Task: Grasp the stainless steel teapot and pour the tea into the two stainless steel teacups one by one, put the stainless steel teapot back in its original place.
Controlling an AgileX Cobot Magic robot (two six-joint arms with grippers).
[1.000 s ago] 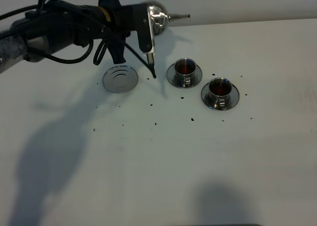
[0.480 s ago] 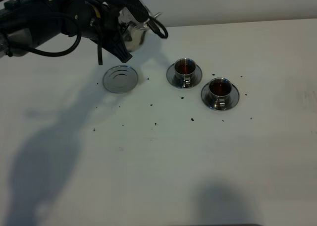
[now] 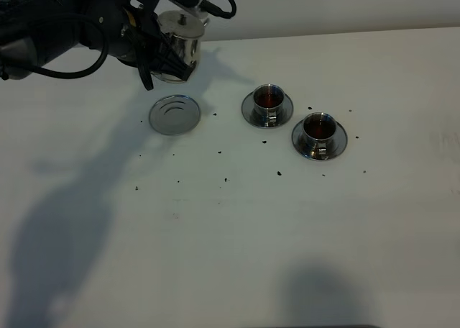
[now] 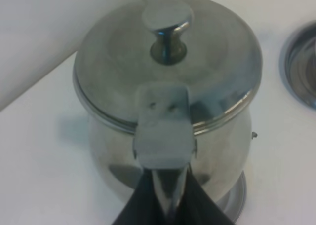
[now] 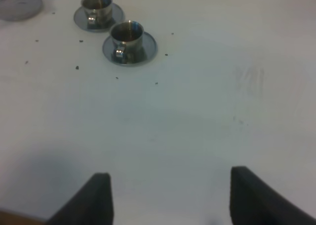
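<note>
Left fingers (image 4: 165,205) around teapot (image 4: 168,87) handle.

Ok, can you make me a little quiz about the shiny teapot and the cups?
1. True or false: both teacups have tea in them.
2. Which gripper holds the teapot? A) left B) right C) neither
3. Fill in: the round coaster has ____ on it.

Key
1. True. The nearer teacup and the farther teacup both show reddish tea.
2. A. The left gripper is shut on the teapot handle; the right gripper is open.
3. Nothing. The coaster lies bare.
</note>
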